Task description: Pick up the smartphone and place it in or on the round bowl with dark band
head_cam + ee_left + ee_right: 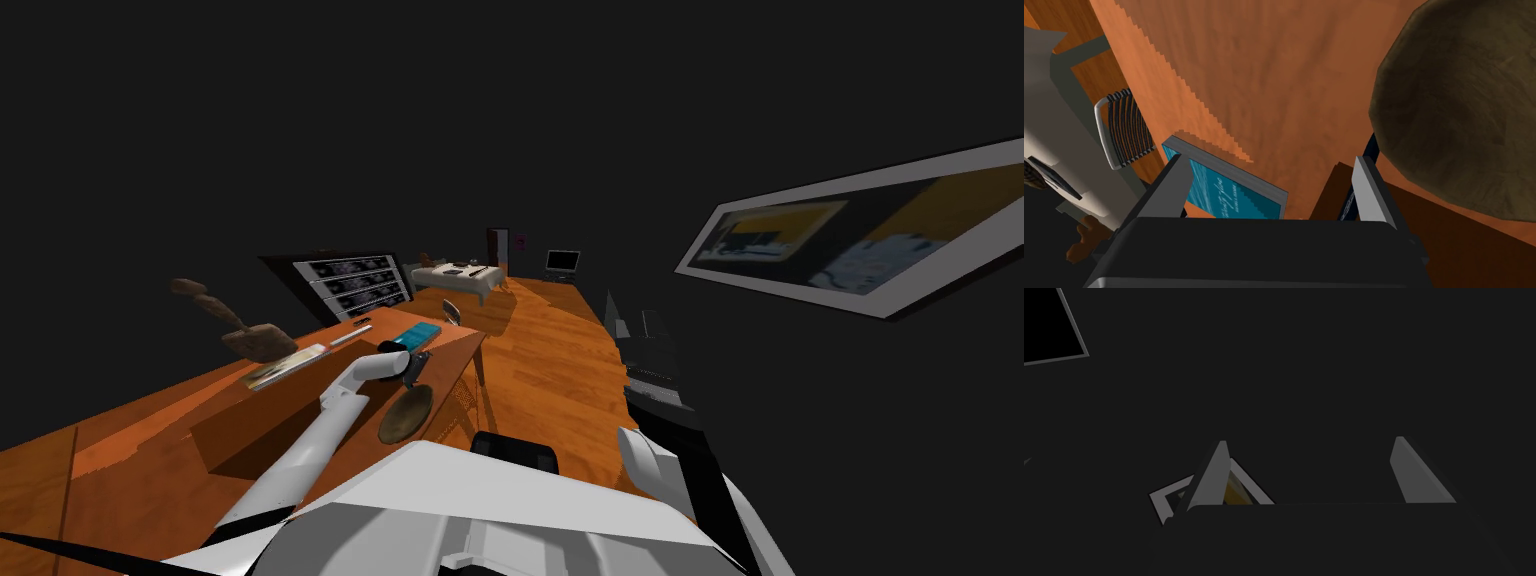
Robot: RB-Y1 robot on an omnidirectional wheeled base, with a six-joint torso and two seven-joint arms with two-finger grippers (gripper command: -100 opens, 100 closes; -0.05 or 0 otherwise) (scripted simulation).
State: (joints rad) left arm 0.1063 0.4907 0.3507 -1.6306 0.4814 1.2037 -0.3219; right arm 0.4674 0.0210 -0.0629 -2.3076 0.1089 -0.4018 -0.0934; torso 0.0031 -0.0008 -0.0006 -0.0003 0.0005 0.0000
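- The left gripper [1269, 159] hangs over an orange wooden table [1274, 75], its two fingers [1180, 185] well apart and clamped on nothing
- A thin dark slab with a blue edge, seemingly the smartphone [1346, 202], shows edge-on just inside one finger, reaching a little past that finger's tip; I cannot tell whether it touches the finger or the table
- The round bowl [1459, 110], dull dark brown, lies on the table on the outer side of that same finger, near it
- A teal book [1234, 192] lies flat by the other finger, partly hidden behind it, one corner reaching into the gap between the fingers
- The right gripper [1310, 440] is held up away from the table, its fingers apart and empty
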